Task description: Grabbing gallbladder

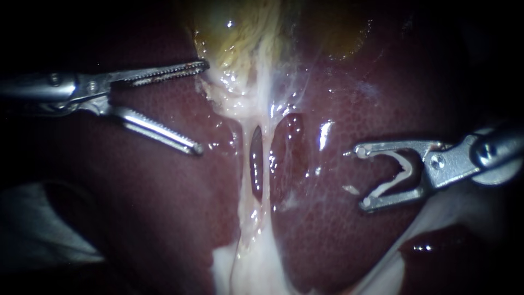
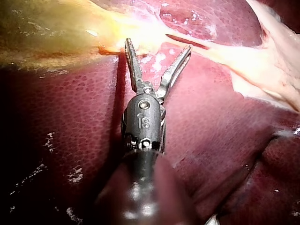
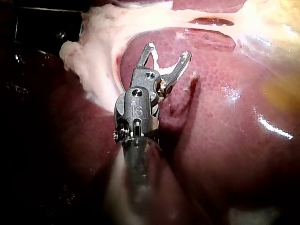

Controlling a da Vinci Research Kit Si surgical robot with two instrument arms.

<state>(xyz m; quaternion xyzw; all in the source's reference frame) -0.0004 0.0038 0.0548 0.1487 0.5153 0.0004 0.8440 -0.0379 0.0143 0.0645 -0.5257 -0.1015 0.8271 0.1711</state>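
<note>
Currently gripping nothing on left side, holding a white clip on right. Spread wide at left end effector [image 1: 203, 106], with upper jaw's tip right at edge of gallbladder [image 1: 240, 33], contact unclear, and lower jaw apart over liver [image 1: 164, 218]. Found at top centre of endoscope view: gallbladder, yellowish and glistening, with pale strand [image 1: 262, 125] running down from it across liver. Gaping likewise at right end effector [image 1: 360, 177], loaded with an open white clip, poised over liver beside strand and well apart from gallbladder. From left wrist, same open left end effector [image 2: 158, 44], with gallbladder [image 2: 47, 33] just ahead of one jaw and off to its side.
</note>
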